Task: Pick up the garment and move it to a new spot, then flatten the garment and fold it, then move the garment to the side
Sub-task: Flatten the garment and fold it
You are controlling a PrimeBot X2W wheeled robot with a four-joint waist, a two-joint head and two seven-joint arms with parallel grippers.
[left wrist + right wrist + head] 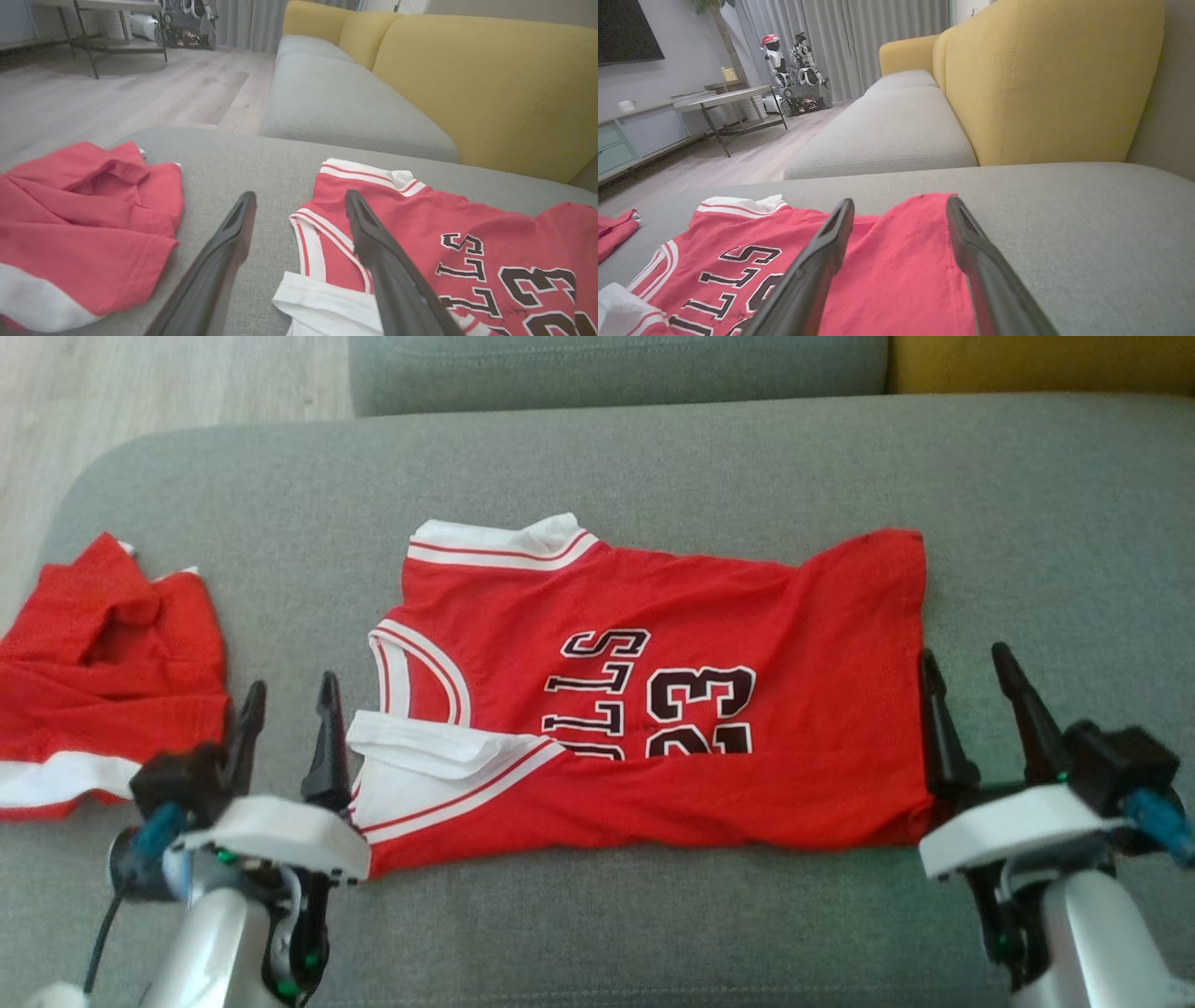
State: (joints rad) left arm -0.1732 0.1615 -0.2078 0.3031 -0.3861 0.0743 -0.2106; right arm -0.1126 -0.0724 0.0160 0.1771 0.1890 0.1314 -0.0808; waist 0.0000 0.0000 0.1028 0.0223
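Left gripper (290, 705) stands wide and empty, between a second red garment (103, 681) at far left and the jersey (672, 709); its inner finger sits right at the white armhole trim; the jersey lies mid-way along the grey cushion (653, 457), apparently folded along its near edge, the crease cutting the number; right gripper (966, 686) is likewise wide and empty at the hem end; I'd worry about pinching only the top layer, peeling the fold open, or loose trim snagging a finger.
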